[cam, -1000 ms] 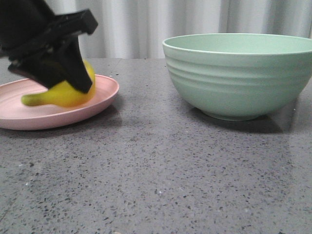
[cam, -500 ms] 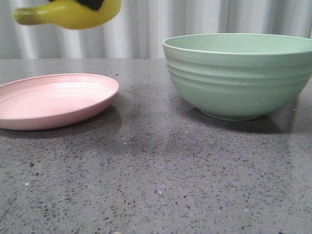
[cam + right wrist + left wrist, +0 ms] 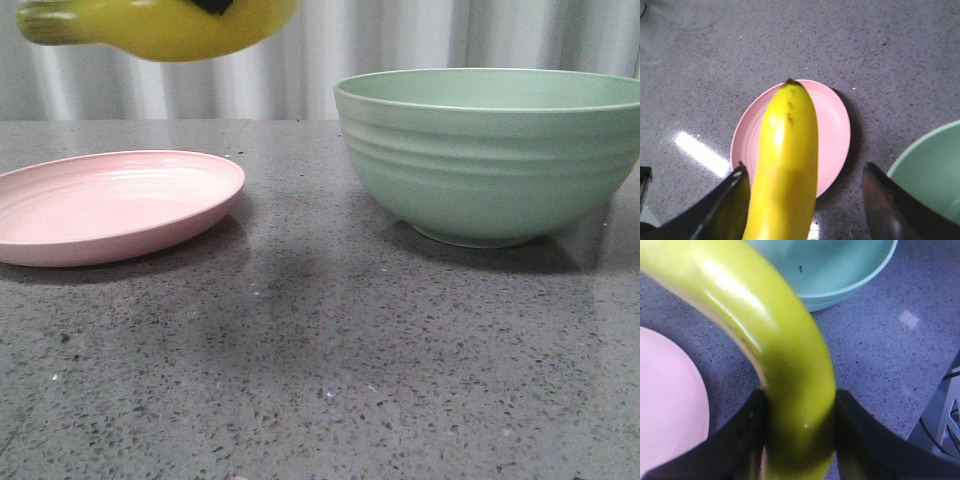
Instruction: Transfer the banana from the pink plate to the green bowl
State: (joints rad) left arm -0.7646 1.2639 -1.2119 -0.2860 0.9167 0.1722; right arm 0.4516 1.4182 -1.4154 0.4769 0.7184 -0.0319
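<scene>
The yellow banana [image 3: 160, 25] hangs high above the table at the front view's top left, over the empty pink plate [image 3: 110, 200]. A bit of my black left gripper [image 3: 213, 5] shows on its top. In the left wrist view my left gripper [image 3: 800, 402] is shut on the banana [image 3: 770, 325], both fingers pressed to its sides. The green bowl [image 3: 490, 160] stands empty to the right. In the right wrist view the banana [image 3: 787, 150] lies between the wide-open fingers of my right gripper [image 3: 805, 170], against one finger and well apart from the other, above the plate [image 3: 832, 130].
Grey speckled tabletop [image 3: 320, 350] runs between plate and bowl. A pale curtain [image 3: 300, 60] hangs behind. The bowl's rim [image 3: 860, 282] and the plate's edge [image 3: 670, 410] show below the banana in the left wrist view. The bowl's edge [image 3: 935, 165] shows in the right wrist view.
The banana was lifted off the pink plate by the left gripper to the top of the front view. In the last half second it moved a little right, toward the bowl.
</scene>
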